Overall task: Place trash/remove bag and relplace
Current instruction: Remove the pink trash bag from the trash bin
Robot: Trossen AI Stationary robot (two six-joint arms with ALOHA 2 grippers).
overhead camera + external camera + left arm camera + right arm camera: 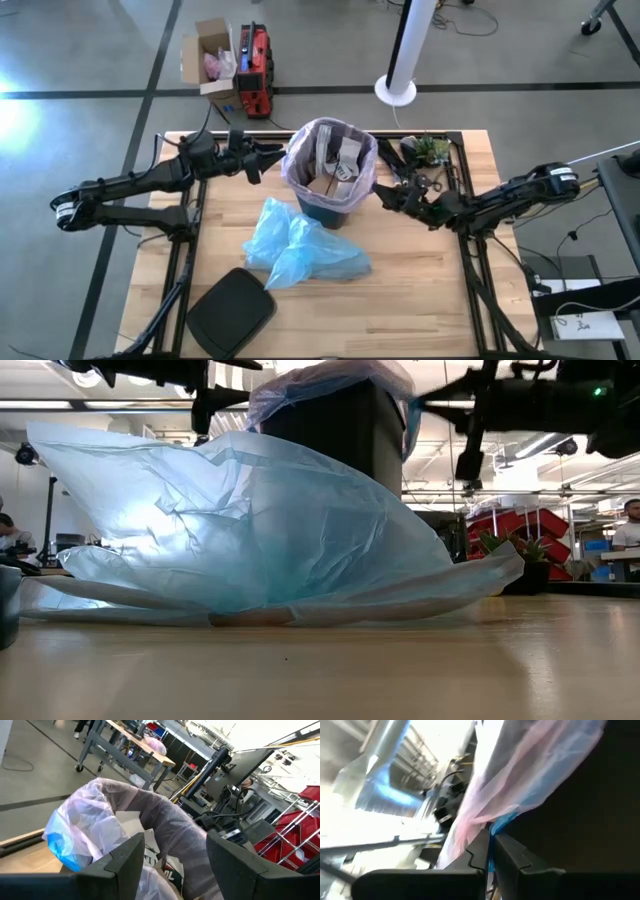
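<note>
A dark bin [338, 208] stands mid-table, lined with the pinkish-white bag [298, 165], whose top is folded out over the rim. Brown and white paper trash [335, 168] lies inside. My left gripper [272, 158] is at the bin's left rim, open. In the left wrist view its fingers [125, 862] stand on either side of the bag-covered rim [170, 815]. Whether they touch it I cannot tell. My right gripper [386, 195] is at the bin's right side, shut on the bag's overhang. My right gripper [491, 851] pinches the lower hem of the bag's overhang [496, 829] between its two fingertips, where the blue drawstring shows. The fingers come from the table's right, slanting upward along the bin's outer wall. The plastic runs up from the fingers and stays draped over the rim.
A light blue plastic bag [300, 248] lies crumpled on the table in front of the bin and fills most of the low view [250, 520]. A black lid [230, 310] lies at the near left. Green and black clutter [425, 150] sits at the far right.
</note>
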